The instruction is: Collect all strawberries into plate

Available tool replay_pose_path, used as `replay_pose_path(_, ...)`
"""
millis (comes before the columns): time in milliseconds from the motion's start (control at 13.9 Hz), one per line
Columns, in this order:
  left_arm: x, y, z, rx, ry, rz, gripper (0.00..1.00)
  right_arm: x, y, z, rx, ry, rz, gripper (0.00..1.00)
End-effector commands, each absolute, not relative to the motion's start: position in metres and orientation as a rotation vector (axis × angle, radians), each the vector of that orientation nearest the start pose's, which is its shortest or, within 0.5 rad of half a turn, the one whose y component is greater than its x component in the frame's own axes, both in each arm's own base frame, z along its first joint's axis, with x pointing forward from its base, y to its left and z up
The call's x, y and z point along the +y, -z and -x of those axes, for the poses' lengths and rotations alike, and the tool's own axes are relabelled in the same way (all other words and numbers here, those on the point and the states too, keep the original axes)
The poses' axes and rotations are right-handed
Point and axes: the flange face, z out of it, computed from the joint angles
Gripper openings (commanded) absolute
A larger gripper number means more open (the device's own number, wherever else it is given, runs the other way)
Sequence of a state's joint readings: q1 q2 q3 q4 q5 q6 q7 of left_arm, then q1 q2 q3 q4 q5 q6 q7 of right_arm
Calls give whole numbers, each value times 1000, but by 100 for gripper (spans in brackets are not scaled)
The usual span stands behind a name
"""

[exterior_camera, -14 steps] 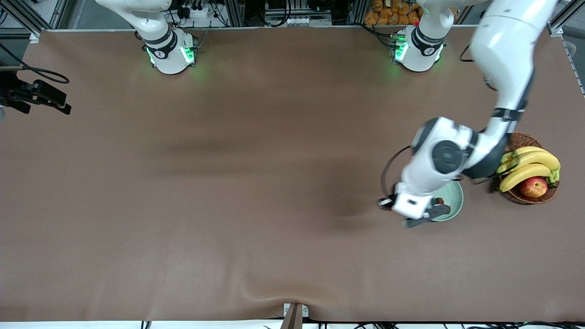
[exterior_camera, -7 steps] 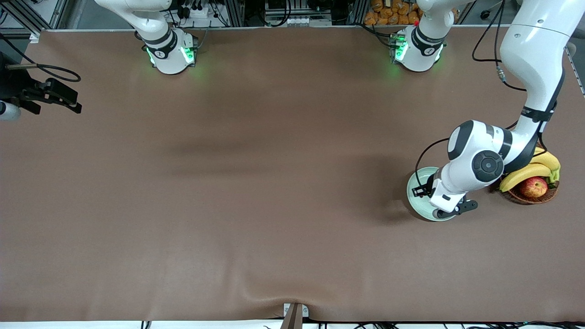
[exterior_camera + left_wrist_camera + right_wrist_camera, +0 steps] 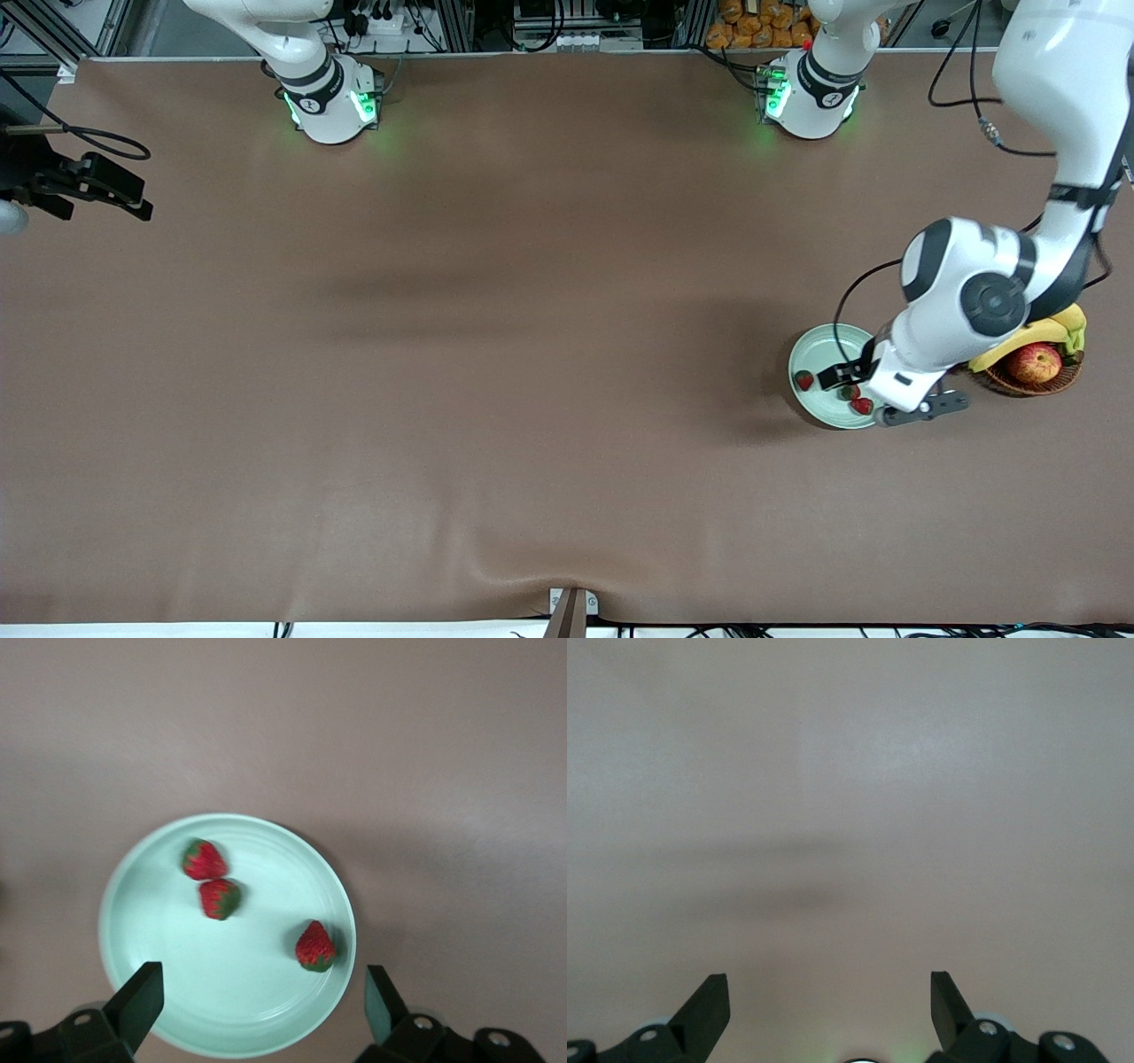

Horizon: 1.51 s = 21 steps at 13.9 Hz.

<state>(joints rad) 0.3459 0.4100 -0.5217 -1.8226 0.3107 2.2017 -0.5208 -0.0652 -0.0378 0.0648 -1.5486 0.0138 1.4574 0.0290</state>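
The pale mint-green plate (image 3: pixel 819 341) lies on the brown table near the left arm's end, beside the wicker basket. Three strawberries lie in it: one (image 3: pixel 803 380) alone and two (image 3: pixel 849 392) (image 3: pixel 862 406) close together. The left wrist view shows the plate (image 3: pixel 168 992) with all three berries (image 3: pixel 204 859) (image 3: pixel 219 899) (image 3: pixel 314 946). My left gripper (image 3: pixel 897 400) (image 3: pixel 261 997) hangs open and empty above the plate's edge toward the basket. My right gripper (image 3: pixel 97 188) (image 3: pixel 828 997) is open and empty, waiting over the table edge at the right arm's end.
A brown wicker basket (image 3: pixel 1059 383) holds bananas (image 3: pixel 1028 332) and a red-yellow apple (image 3: pixel 1035 361), partly under the left arm. The right wrist view shows only bare brown tablecloth (image 3: pixel 850 815).
My left arm has swung toward the basket end and uncovered the plate, where three strawberries now show. The right gripper shifted only slightly.
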Motion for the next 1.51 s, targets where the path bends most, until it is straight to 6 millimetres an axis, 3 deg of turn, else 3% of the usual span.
replay_pose_path(0,-78,-417,-626,-296,159,3013,100,1,-653,-526,68,-82,3121,100)
replay_pose_path(144,-90,-456,-625,-297,155,3009,100,-1,-653,-525,71,-94,3122,100)
replay_pose_path(359,-89,-514,-624,-363,41,3055,100,-3,-653,-522,78,-130,3122,100)
replay_pose_path(574,-91,-550,-612,-346,-14,3048,100,-13,-655,-521,102,-127,3113,100)
replay_pose_path(934,-94,-594,-594,-306,-3,3082,100,-19,-656,-522,119,-122,3121,100)
replay_pose_path(1149,-59,-615,-582,-319,-27,3137,100,-19,-654,-523,119,-129,3121,100)
replay_pose_path(1436,-41,-626,-567,-222,-29,3138,100,-20,-654,-523,119,-129,3121,100)
